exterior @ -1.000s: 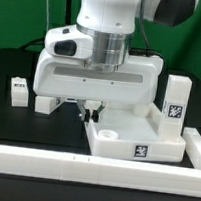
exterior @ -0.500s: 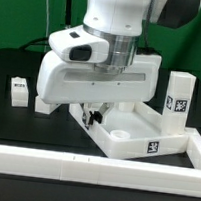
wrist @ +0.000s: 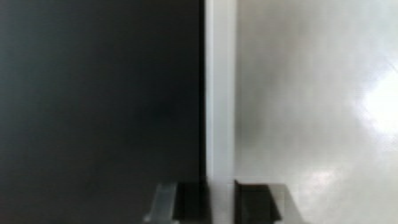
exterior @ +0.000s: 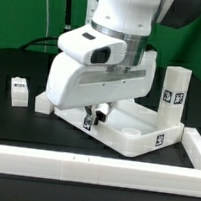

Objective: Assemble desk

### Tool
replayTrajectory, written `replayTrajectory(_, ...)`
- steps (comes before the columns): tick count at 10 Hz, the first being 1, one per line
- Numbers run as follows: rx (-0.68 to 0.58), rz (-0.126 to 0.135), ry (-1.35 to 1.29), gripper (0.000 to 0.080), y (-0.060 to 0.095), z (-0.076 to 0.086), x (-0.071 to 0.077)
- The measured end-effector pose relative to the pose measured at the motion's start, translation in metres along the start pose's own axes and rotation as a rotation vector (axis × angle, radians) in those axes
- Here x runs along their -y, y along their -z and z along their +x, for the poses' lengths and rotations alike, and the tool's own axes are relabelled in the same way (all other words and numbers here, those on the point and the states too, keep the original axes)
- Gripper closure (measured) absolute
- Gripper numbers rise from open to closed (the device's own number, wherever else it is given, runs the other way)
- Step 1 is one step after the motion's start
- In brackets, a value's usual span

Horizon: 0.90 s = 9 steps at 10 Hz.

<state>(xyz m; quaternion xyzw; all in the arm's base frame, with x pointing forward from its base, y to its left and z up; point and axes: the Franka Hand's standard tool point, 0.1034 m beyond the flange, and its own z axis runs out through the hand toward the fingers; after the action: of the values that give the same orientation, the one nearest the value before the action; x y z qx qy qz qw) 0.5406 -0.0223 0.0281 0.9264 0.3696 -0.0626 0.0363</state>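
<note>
Jaws pinch the desk slab point(exterior: 126, 139) by its raised rim point(wrist: 221, 100), 1 leg point(exterior: 172, 96) upright at a corner.

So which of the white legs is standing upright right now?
The tall leg on the exterior view's right, by the slab's corner, tag facing the camera. The other legs in view, on the left, lie low on the table.

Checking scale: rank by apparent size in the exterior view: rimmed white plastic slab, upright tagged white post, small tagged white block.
1. Rimmed white plastic slab
2. Upright tagged white post
3. Small tagged white block, perhaps farther back
</note>
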Motion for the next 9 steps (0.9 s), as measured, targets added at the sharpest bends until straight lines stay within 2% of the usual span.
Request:
replayTrajectory(3, 0.009, -0.007, 0.193, 0.0737, -0.001, -0.001, -0.001)
replayTrajectory(5, 0.008, -0.007, 0.188, 0.0737, 0.000, 0.000, 0.000)
replayTrajectory(7, -0.004, -0.011, 0.219, 0.0737, 0.002, 0.019, 0.004)
replayTrajectory(8, -0.013, -0.021, 0.235, 0.0737, 0.003, 0.030, 0.000)
replayTrajectory(9, -0.016, -0.024, 0.255, 0.0737, 0.004, 0.035, -0.003)
